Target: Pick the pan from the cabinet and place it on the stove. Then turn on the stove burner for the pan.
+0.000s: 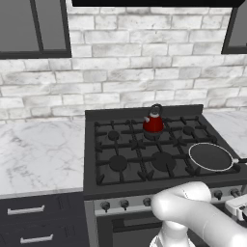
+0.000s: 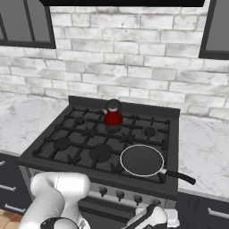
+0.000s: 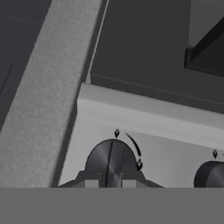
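In the hand view a round dark knob [image 3: 111,164] stands nearest, on the pale front panel of the stove [image 1: 144,149], with a small arrow mark above it and a curved arrow at its right. The gripper [image 3: 112,180] sits right at this knob, its jaws drawn together on it; the finger tips themselves are barely visible at the bottom edge. A second knob [image 3: 210,175] shows at the panel's right. In the right base view the hand [image 2: 150,218] hangs low before the stove's front right corner, below the knob row.

The pan [image 2: 142,160] rests on the front right burner of the stove, its slim handle pointing toward the right edge. A small red kettle [image 2: 113,115] stands on a rear burner near the back edge. Marble surface [image 1: 38,154] flanks the stove on both sides, and dark drawers [image 1: 34,217] sit below the left one.
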Controlling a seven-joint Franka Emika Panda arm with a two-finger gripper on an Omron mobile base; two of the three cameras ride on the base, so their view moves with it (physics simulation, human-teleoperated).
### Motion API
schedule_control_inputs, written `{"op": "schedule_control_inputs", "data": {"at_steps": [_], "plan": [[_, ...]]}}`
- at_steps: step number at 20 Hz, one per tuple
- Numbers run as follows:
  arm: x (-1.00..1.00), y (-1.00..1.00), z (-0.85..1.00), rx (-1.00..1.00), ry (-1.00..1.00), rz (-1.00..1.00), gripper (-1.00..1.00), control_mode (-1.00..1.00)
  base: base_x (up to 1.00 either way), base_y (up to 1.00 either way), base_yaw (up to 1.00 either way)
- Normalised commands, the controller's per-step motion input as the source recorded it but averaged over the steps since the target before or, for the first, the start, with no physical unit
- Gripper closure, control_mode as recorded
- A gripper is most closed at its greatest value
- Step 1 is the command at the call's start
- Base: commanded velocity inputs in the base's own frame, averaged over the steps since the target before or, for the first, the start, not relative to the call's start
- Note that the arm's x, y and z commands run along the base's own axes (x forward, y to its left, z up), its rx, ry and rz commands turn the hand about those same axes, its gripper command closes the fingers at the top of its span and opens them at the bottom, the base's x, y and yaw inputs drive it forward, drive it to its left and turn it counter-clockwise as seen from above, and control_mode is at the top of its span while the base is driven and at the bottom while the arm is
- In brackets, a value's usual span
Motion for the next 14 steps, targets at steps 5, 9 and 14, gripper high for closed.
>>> {"op": "schedule_control_inputs", "data": {"at_steps": [5,9,14], "plan": [[0.0,0.0,0.06,-0.17,0.12,0.01,1.0,-1.0,0.0,0.0,0.0],[0.0,0.0,0.01,-0.15,0.09,0.0,1.0,-1.0,0.0,0.0,0.0],[0.0,-0.01,-0.06,-0.05,0.05,0.0,1.0,-1.0,0.0,0.0,0.0]]}}
